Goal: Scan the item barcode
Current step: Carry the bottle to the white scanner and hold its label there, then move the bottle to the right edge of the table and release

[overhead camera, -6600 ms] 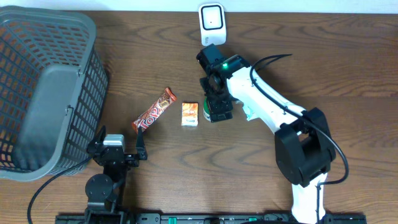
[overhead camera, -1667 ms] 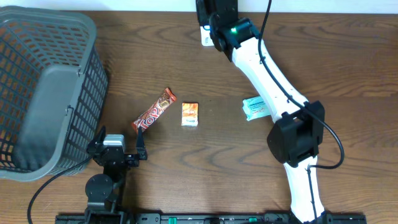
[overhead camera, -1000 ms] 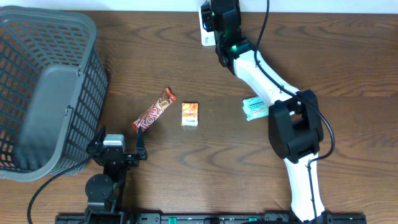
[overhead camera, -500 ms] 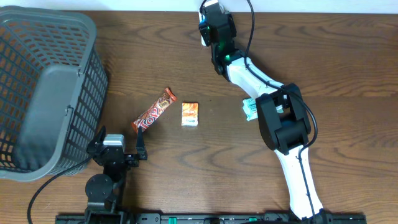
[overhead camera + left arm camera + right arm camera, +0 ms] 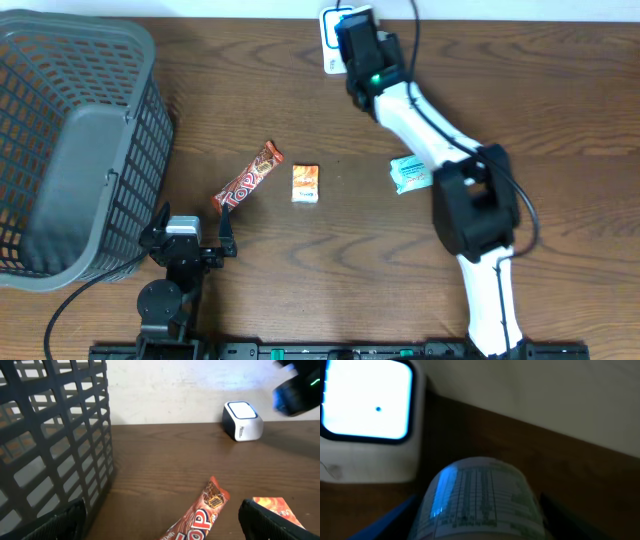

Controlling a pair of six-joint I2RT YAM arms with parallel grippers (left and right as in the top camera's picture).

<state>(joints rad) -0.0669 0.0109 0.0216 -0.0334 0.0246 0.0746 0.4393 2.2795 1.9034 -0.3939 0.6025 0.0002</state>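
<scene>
At the frame's top centre, the right claw (image 5: 357, 35) grips a white-labelled round container (image 5: 477, 502) just before the glowing white box scanner (image 5: 367, 405). The left claw (image 5: 190, 233) gapes open, lower left.

This looks like a shop checkout set up on a wooden counter (image 5: 560, 120) against a plain white wall (image 5: 175, 385). A white barcode scanner (image 5: 367, 405) with a lit window stands just ahead of the right jaws, which grip a labelled container (image 5: 477, 495). A grey shopping basket (image 5: 70, 140) stands to the left of the left jaws. Wrapped snacks, among them a chocolate bar (image 5: 248, 176), lie ahead of the left jaws.
</scene>
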